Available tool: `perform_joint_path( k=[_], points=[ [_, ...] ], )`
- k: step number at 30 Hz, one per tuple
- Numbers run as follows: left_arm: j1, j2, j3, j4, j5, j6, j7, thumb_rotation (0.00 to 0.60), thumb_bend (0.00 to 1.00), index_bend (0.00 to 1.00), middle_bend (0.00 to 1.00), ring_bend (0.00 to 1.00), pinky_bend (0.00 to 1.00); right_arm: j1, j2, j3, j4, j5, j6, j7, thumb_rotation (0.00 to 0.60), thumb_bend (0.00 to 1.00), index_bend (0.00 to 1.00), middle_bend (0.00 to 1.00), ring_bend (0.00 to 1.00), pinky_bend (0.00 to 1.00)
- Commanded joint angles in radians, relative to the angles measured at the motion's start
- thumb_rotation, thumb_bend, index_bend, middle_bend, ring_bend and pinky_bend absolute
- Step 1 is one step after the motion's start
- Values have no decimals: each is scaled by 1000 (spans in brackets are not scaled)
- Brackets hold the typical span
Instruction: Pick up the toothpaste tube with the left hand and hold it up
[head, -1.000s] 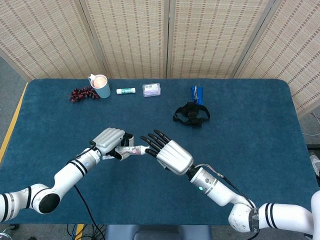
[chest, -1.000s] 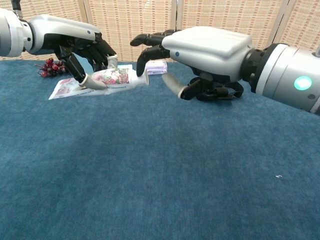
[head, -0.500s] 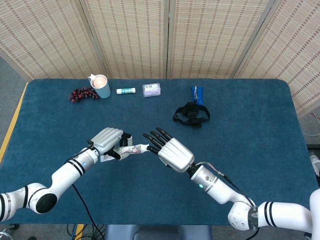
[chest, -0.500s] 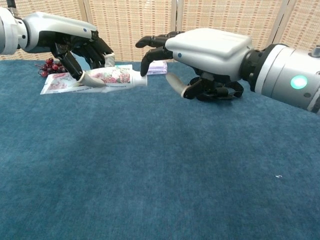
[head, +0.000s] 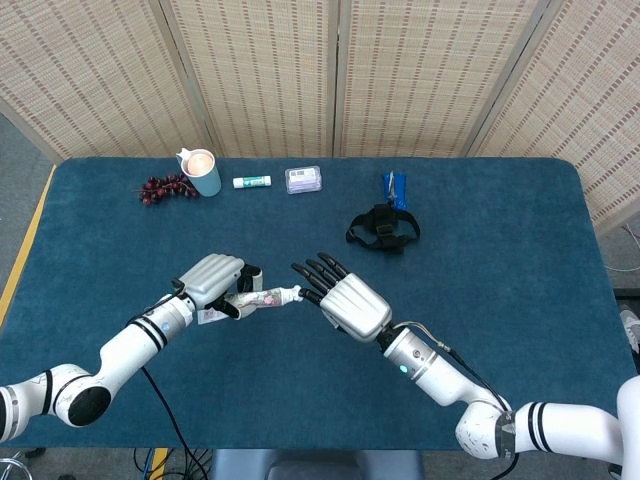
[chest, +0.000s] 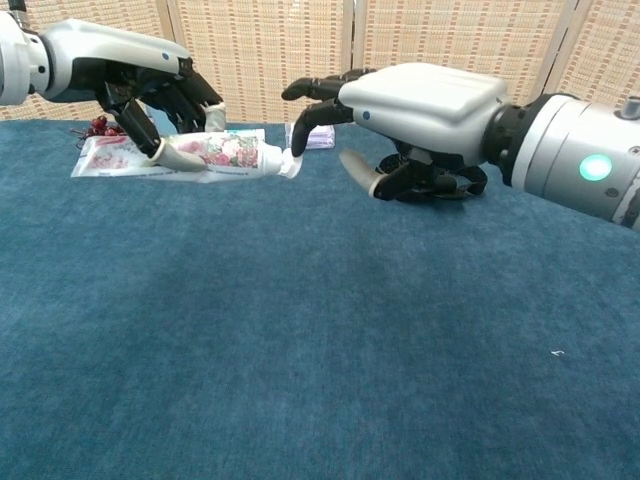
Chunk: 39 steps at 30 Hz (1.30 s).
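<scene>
toothpaste tube (chest: 215, 154) gripped under left hand (chest: 160, 92), cap rightward

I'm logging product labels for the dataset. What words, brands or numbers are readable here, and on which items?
None can be read.
toothpaste tube, held by the left robot hand: floral print, lettering blurred.
small white tube: too small.
purple box: too small.
blue packet: too small.

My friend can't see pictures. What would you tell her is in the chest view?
The robot's left hand holds a flowery toothpaste tube just above a blue table. Its right hand hovers by the tube's cap end, fingers spread. Red grapes sit behind.
</scene>
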Motion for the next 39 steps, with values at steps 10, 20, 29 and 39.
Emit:
perform_joint_path(
  k=[10, 20, 29, 39],
  points=[
    [-3, 6, -1, -14, 5, 2, -6, 600, 420, 598, 702, 493, 270, 7, -5, -2, 14, 13, 2, 17, 600, 641, 297, 5, 0, 0],
    [2, 21, -8, -34, 17, 7, -24, 600, 421, 598, 702, 493, 273, 15, -14, -7, 34, 27, -4, 20, 600, 641, 298, 5, 0, 0],
    [8, 33, -11, -47, 32, 5, -42, 600, 422, 599, 702, 493, 275, 25, -29, -5, 63, 38, -11, 32, 600, 642, 298, 5, 0, 0],
    [12, 39, -14, -59, 47, 3, -60, 600, 422, 598, 702, 493, 281, 36, -50, -5, 89, 40, -13, 41, 600, 642, 298, 5, 0, 0]
  ],
)
